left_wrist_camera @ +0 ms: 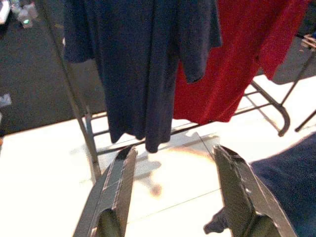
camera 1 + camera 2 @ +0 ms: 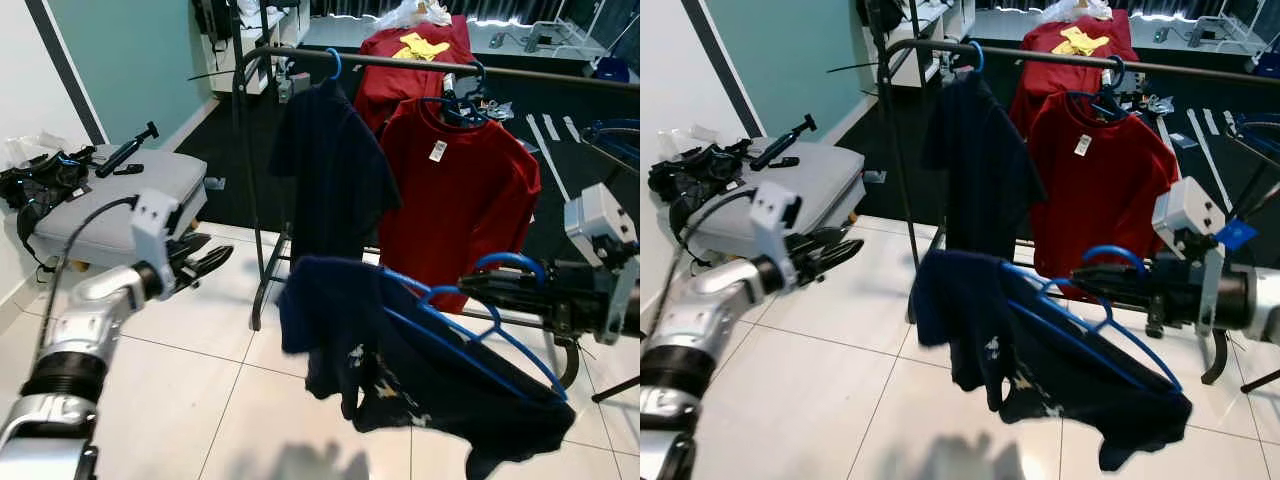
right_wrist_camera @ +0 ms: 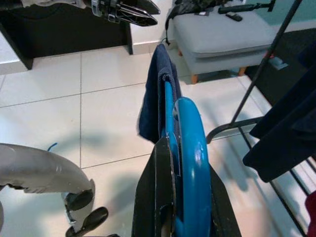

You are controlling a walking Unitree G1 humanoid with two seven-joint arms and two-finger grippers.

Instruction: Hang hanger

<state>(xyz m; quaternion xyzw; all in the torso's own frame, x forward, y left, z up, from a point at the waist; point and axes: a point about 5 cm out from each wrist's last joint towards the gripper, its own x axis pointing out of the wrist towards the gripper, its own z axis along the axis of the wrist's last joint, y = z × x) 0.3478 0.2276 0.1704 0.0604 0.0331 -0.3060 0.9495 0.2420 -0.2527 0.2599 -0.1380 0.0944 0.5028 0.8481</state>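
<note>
One blue hanger [image 2: 470,335] with a limp dark shirt [image 2: 400,370] hangs low before the rail [image 2: 450,65], my right gripper [image 2: 490,290] clamped at its stiff hook, the best hold since the light, floppy load swings, while my left gripper [image 2: 205,262] stands open, empty.

Blue hanger [image 2: 470,335] carries navy shirt [image 2: 400,370]; red shirt [image 2: 455,195] behind.

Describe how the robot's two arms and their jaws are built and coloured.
Both arms are silver metal; the left arm has ribbed black joints and a black cable. Each gripper, left gripper and right gripper, has long black fingers beneath a pale grey camera box.
</note>
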